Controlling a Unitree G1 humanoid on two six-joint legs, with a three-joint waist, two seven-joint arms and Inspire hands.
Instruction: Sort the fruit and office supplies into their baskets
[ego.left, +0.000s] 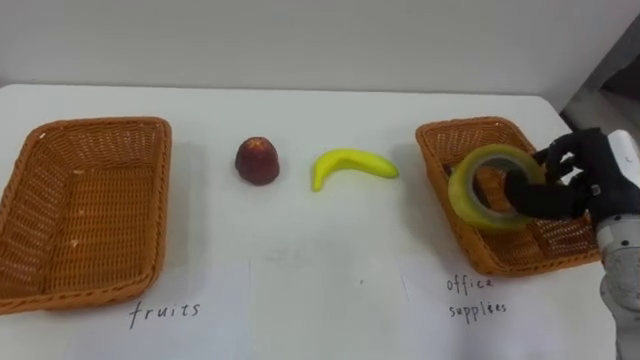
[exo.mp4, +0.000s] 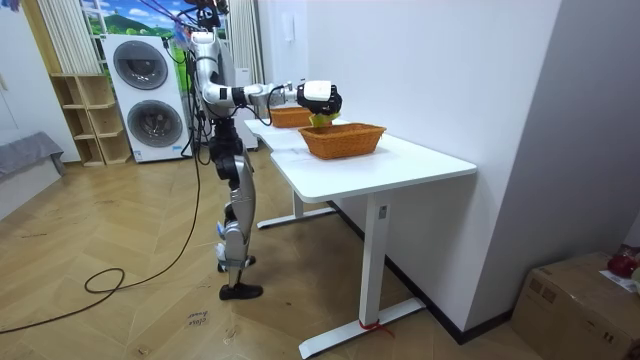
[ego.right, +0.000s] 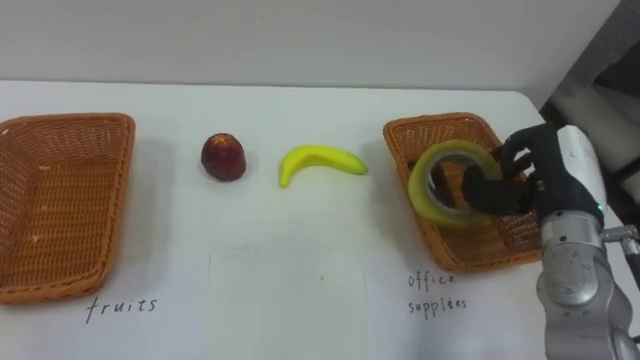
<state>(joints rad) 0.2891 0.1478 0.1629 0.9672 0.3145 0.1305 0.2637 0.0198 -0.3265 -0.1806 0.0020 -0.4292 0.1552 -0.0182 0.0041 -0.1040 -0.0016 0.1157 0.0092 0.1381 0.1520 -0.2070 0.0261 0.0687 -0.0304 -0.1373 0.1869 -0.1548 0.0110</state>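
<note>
My right hand (ego.left: 570, 185) (ego.right: 530, 180) holds a yellowish roll of tape (ego.left: 487, 187) (ego.right: 447, 183) over the right wicker basket (ego.left: 440, 140) (ego.right: 405, 135), labelled office supplies; the fingers are curled through the roll's hole. A red apple (ego.left: 258, 160) (ego.right: 223, 156) and a yellow banana (ego.left: 352, 166) (ego.right: 320, 161) lie on the white table between the baskets. The left wicker basket (ego.left: 85, 215) (ego.right: 50, 205), labelled fruits, holds nothing. In the room view the robot stands at the table's long side with its right hand (exo.mp4: 320, 97) stretched over the nearer basket (exo.mp4: 343, 139).
The white table (ego.left: 320, 290) has handwritten labels near its front edge. A grey wall runs behind it. In the room view, two washing machines (exo.mp4: 150, 95) and a shelf stand behind the robot, and a cardboard box (exo.mp4: 585, 300) sits on the floor at the right.
</note>
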